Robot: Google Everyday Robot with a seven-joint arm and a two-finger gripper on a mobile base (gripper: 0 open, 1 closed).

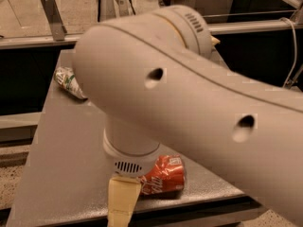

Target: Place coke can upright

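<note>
The robot's white arm [199, 108] takes up most of the camera view. It sweeps from the lower right up across the middle, with two dark holes in its shell. Its round wrist housing with a vent grille points down at the front of the grey surface [66, 145], which runs from the near edge back to a rail.

Below the wrist, the tool [122, 203] shows as a pale beige blade. It hangs at the front edge of the surface, just left of the coke can [165, 175]. The tool is apart; I cannot tell whether it touches the can.

The coke can lies on its side near the front edge, dented, with its white script facing up. The silver-and-green can [67, 81] also lies on its side, well apart at the back left and partly hidden by the arm.
</note>
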